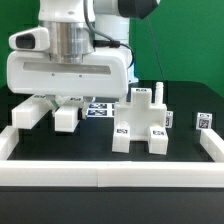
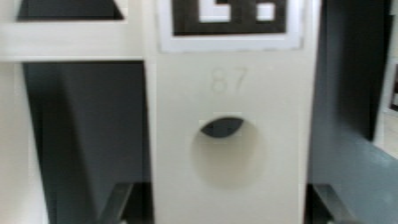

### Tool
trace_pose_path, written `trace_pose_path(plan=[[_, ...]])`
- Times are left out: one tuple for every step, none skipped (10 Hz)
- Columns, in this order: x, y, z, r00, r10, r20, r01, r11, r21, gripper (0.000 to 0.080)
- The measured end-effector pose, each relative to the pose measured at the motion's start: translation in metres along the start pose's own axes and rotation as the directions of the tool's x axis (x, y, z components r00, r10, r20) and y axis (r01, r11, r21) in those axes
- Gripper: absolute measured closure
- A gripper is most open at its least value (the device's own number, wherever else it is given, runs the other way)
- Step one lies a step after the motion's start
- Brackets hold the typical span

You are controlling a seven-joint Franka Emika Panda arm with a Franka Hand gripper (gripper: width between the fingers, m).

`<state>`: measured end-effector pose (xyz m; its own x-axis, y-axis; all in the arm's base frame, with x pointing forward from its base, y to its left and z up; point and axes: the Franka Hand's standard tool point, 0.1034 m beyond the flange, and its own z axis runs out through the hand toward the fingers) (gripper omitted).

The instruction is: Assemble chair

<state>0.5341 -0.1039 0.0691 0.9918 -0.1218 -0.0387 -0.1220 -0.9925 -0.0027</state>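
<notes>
- Part-built chair [image 1: 140, 124] standing upright on the black table [image 1: 95, 147], toward the exterior view's right, with tags on its near faces.
- Well apart from it, toward the exterior view's left, a white chair piece [image 1: 65, 119] clenched in the gripper [image 1: 64, 106].
- In the wrist view, shown with a tag at one end and a dark hole [image 2: 222, 127] in its face.
- Cannot tell whether this piece touches the table.
- Further left, the other end of the held white piece [image 1: 30, 113].
- At the far right, a small tagged block [image 1: 205, 121].
- Behind the pieces, the marker board [image 1: 100, 108] lying flat.
- Along the near edge, the white rail [image 1: 100, 178].
</notes>
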Motion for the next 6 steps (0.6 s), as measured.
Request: trace_pose_path(plan=[[0.001, -0.002, -0.013, 1.000, 0.006, 0.000, -0.006, 1.000, 0.014, 0.0512], [0.003, -0.006, -0.031, 1.000, 0.010, -0.001, -0.010, 0.999, 0.033, 0.0512], [0.005, -0.011, -0.044, 1.000, 0.021, -0.011, -0.020, 0.999, 0.045, 0.0512], [0.005, -0.021, -0.056, 0.998, 0.057, -0.010, -0.056, 0.997, 0.055, 0.0512], [0.007, -0.034, -0.065, 0.997, 0.071, -0.019, -0.070, 0.996, 0.054, 0.0512], [0.006, -0.031, -0.060, 0.999, 0.048, -0.015, -0.047, 0.998, 0.051, 0.0511]])
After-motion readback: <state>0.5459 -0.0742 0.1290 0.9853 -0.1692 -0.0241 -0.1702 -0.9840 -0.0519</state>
